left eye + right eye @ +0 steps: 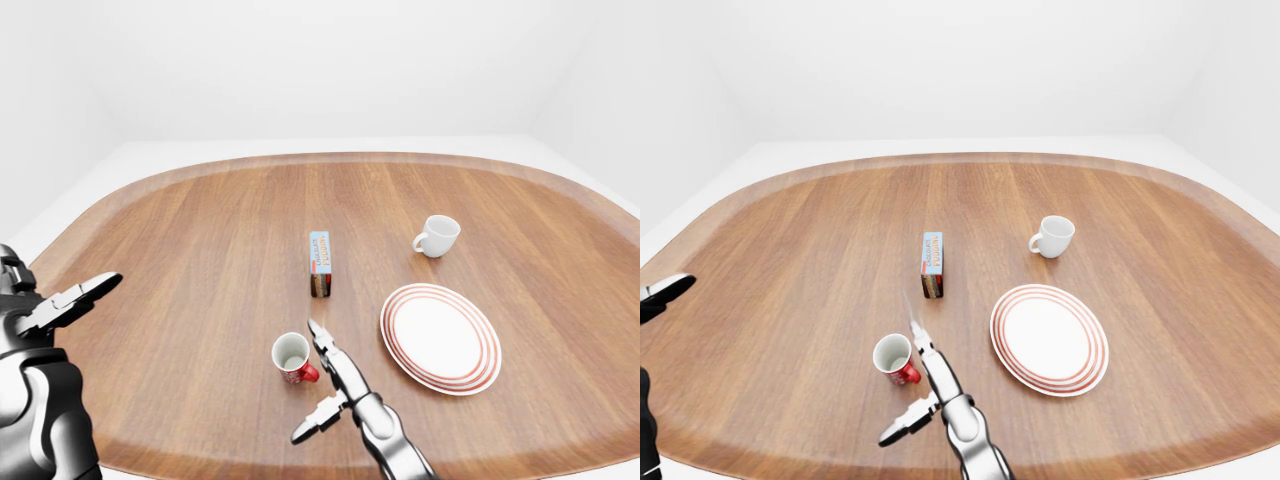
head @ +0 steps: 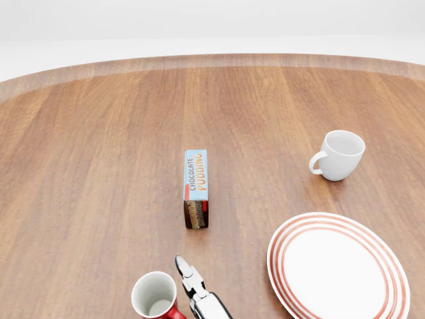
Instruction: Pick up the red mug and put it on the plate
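Note:
The red mug (image 1: 292, 357) with a white inside stands upright on the wooden table (image 1: 200, 250), low in the left-eye view. Its handle points right toward my right hand (image 1: 322, 385). The right hand is open just right of the mug, one finger (image 1: 322, 338) reaching up beside the rim and the thumb (image 1: 316, 420) spread below it. The white plate (image 1: 440, 337) with red rings lies to the right of the hand. My left hand (image 1: 70, 300) is open and empty at the left edge, above the table.
A chocolate pudding box (image 1: 320, 263) stands on edge above the red mug. A white cup (image 1: 438, 236) sits above the plate. The table's rim (image 1: 330, 160) curves across the top of the view, with white floor beyond.

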Controlling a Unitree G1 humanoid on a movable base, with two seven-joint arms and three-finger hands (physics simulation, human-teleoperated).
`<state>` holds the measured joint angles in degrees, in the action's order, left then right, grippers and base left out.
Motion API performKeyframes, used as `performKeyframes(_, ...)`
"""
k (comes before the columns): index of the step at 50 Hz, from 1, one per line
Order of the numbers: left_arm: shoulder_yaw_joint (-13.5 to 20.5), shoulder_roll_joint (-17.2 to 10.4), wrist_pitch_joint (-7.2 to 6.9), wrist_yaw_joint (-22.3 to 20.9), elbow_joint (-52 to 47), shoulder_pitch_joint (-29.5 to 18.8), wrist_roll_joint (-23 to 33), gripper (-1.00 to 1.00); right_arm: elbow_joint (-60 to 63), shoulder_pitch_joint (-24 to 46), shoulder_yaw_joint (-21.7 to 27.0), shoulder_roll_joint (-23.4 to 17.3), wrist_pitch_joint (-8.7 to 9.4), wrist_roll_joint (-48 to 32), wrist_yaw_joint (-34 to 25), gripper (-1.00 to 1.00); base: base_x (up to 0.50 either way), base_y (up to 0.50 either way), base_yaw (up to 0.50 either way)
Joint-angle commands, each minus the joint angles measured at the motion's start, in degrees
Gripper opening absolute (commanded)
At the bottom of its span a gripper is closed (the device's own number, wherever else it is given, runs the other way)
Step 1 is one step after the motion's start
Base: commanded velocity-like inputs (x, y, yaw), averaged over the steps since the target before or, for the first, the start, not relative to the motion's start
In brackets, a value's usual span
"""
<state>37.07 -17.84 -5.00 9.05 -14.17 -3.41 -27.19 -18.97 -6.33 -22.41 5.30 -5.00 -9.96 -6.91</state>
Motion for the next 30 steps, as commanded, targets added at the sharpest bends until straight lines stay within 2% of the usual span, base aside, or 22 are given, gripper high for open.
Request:
performKeyframes(1, -0.1, 0.1, 0.00, -0.1, 0.3, 0.0, 0.1, 1.00, -5.0, 1.8, 2.1, 1.3, 0.00, 0.1, -1.1, 1.00, 0.00, 0.00, 0.00)
performKeyframes(9, -0.1, 0.1, 0.00, 0.1, -0.2, 0.0, 0.1, 1.00, -5.5, 2.9, 2.9, 1.7, 0.00, -0.3, -1.5, 1.00, 0.00, 0.00, 0.00)
performKeyframes(30, 0.1, 0.0, 0.00, 0.1, -0.2, 0.0, 0.0, 1.00, -20.3, 12.5, 9.4, 4.0, 0.00, -1.9, -2.1, 1.00, 0.00, 0.00, 0.00)
